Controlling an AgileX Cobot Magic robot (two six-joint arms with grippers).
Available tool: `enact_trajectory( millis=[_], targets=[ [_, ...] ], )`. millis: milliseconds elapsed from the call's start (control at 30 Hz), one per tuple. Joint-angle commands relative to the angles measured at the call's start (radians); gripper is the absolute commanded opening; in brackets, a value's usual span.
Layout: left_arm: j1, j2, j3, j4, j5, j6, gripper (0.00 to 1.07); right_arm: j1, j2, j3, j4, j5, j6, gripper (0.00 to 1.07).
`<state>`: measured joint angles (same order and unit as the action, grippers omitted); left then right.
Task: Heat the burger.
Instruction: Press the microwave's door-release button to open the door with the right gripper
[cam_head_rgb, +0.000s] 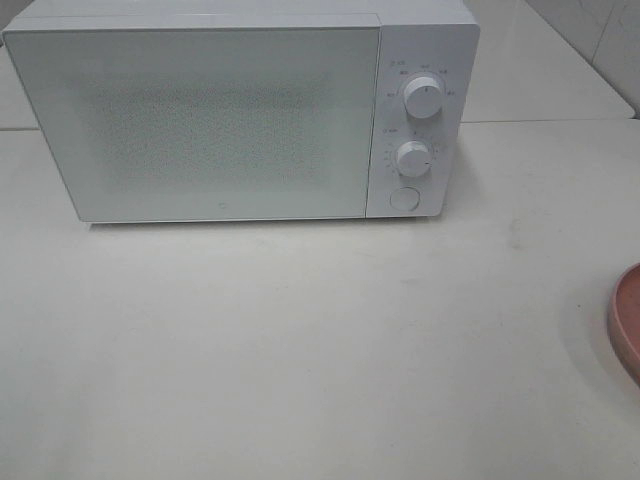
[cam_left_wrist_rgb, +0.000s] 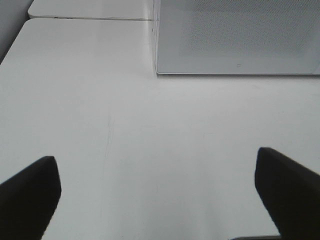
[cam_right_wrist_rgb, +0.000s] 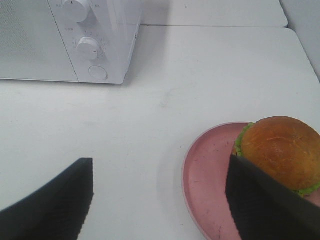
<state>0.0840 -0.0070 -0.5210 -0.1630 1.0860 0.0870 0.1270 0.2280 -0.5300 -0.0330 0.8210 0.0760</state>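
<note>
One burger (cam_right_wrist_rgb: 282, 152) sits upright on the pink plate (cam_right_wrist_rgb: 205, 175), in front of the microwave (cam_head_rgb: 200, 120) and well off to its dial side. It is round, so no long axis matters. The right gripper (cam_right_wrist_rgb: 157, 162), spread wide and empty, is the nearer; the bun lies partly behind one finger, not between them. The left gripper (cam_left_wrist_rgb: 156, 155), equally wide and empty, faces the microwave's shut front.

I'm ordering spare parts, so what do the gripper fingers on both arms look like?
Both the left gripper and the right gripper carry two matte black, wedge-shaped fingers. The right one's fingers look smooth along their inner edges. No cables, markings or arm links are in view.
</note>
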Motion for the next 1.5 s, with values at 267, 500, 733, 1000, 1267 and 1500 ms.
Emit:
enact_trajectory(
  millis=[267, 500, 733, 1000, 1267, 1500],
  targets=[
    [-0.003, -0.022, 0.004, -0.006, -0.014, 0.002, 0.98, -0.007, 0.176, -0.007, 0.001, -0.151, 0.0, 0.72],
    [-0.003, -0.022, 0.004, -0.006, -0.014, 0.002, 0.98, -0.007, 0.323, -0.007, 0.001, -0.273, 0.0, 0.72],
    [-0.003, -0.022, 0.004, -0.006, -0.014, 0.002, 0.98, -0.007, 0.471, -0.007, 0.001, -0.419, 0.0, 0.72],
    [-0.003, -0.022, 0.004, -0.006, -0.014, 0.002, 0.98, -0.007, 0.604, -0.007, 0.001, -0.547, 0.0, 0.72],
    [-0.003, -0.022, 0.004, -0.006, -0.014, 0.002, 0.98, -0.007, 0.765, -0.007, 0.001, -0.74, 0.0, 0.72],
    [-0.003, -0.022, 0.004, -0.006, -0.014, 0.002, 0.98, -0.007, 0.888, -0.007, 0.001, -0.904, 0.0, 0.72]
  ],
)
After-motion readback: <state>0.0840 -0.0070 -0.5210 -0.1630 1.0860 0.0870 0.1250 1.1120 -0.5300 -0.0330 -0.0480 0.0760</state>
